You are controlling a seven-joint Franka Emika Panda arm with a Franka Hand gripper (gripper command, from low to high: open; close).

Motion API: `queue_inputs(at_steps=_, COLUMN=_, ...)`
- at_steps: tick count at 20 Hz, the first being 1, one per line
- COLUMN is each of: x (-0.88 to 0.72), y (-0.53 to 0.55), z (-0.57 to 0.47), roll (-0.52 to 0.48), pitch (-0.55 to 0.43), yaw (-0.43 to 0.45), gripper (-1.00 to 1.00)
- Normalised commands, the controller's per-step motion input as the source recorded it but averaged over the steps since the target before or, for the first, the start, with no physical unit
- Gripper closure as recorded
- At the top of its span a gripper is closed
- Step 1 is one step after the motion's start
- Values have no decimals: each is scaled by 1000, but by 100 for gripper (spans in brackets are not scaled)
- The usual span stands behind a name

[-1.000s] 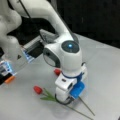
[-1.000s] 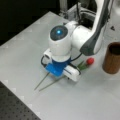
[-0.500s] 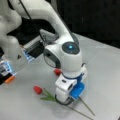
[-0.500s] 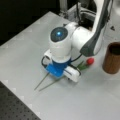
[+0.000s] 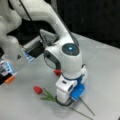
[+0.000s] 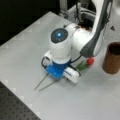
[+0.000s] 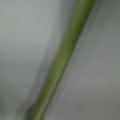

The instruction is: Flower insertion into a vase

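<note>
Hovering low over the flower (image 5: 47,94) stems, the gripper (image 5: 62,102) hid its jaws, state unclear; an off-centre pinch could miss, vase (image 6: 112,58) well apart

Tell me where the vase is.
The vase stands upright at a front view's right edge, on the table, apart from the red flower and gripper on its left.
</note>
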Motion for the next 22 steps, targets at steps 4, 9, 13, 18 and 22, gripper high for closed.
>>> queue_inputs(at_steps=4, x=131, y=63, z=18, roll=-49, pitch=29, yaw=-14, gripper=100)
queue_inputs(at_steps=9, x=108, y=107, z=26, roll=-43, pitch=8, yaw=-24, gripper=100)
queue_inputs(at_steps=13, x=97, y=98, z=32, roll=-30, pitch=-8, yaw=-27, gripper=100)
queue_inputs(at_steps=18, x=-12, y=163, z=170, roll=37, pitch=-12, yaw=-16, gripper=100)
queue_inputs(at_steps=22, x=-176, y=139, z=327, roll=48, pitch=25, yaw=-55, gripper=100)
